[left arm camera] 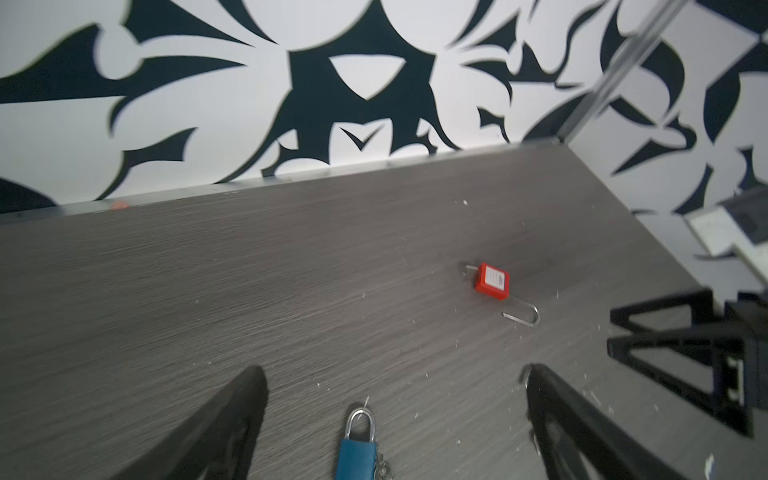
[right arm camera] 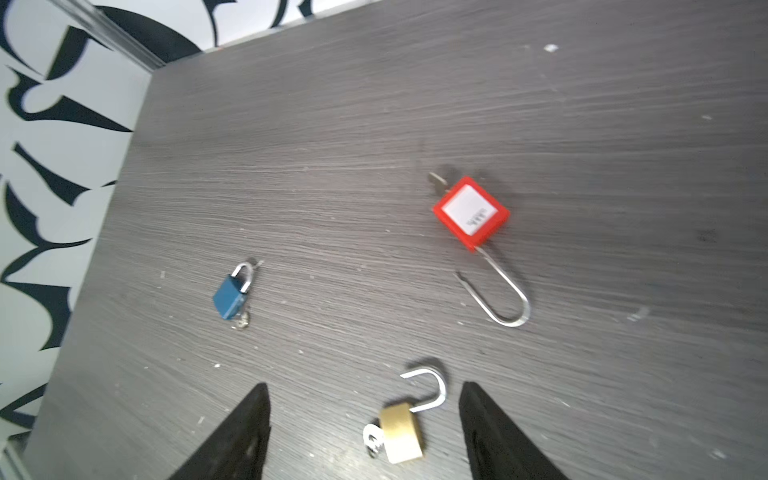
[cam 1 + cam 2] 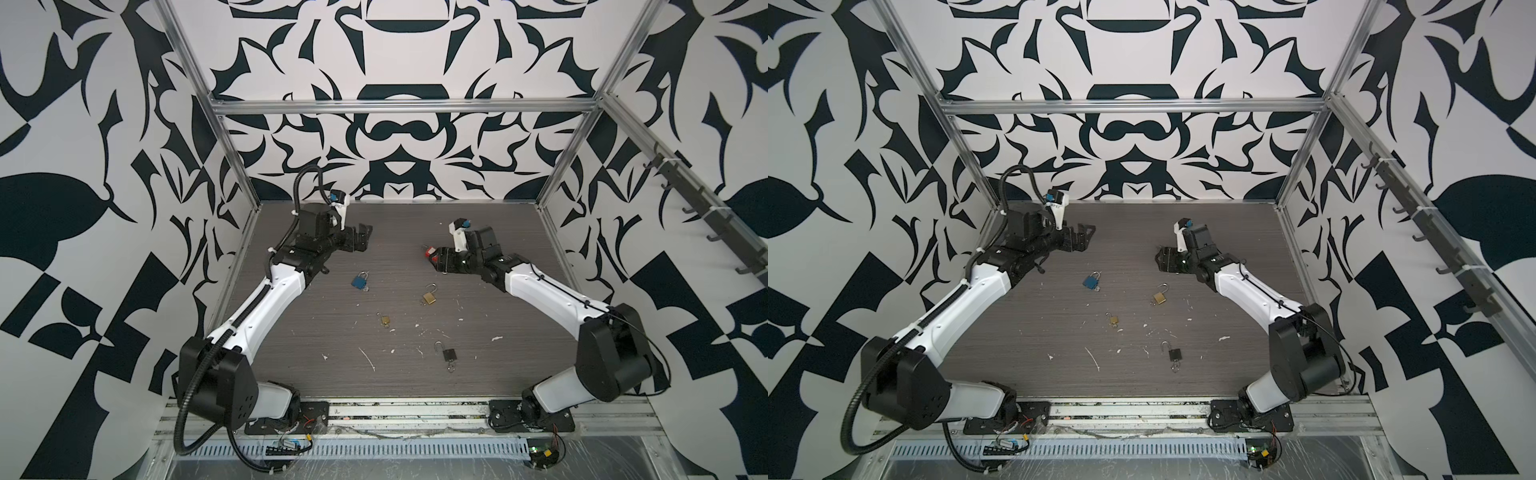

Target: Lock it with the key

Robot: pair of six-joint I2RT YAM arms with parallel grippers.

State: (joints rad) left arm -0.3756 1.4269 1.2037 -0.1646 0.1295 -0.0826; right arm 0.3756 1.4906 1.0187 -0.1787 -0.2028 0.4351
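Red padlock (image 2: 471,214) lies flat on worktop (image 2: 332,124), just ahead of my right claw (image 2: 365,386), which is spread wide, gripping nothing. Left claw (image 1: 394,370) fully spread, empty too. Shackle (image 2: 507,307) swung out, unlatched; key (image 2: 438,183) sits in body end. Likely laid flat for pressing shackle home.

Brightly, evenly lit from overhead. Softly shadowed around the red lock (image 2: 471,214). Fairly sharp in both top views, bowed at the edges. Smeared by motion in both wrist views, worst across table (image 2: 374,124) grain and wall (image 1: 208,104).
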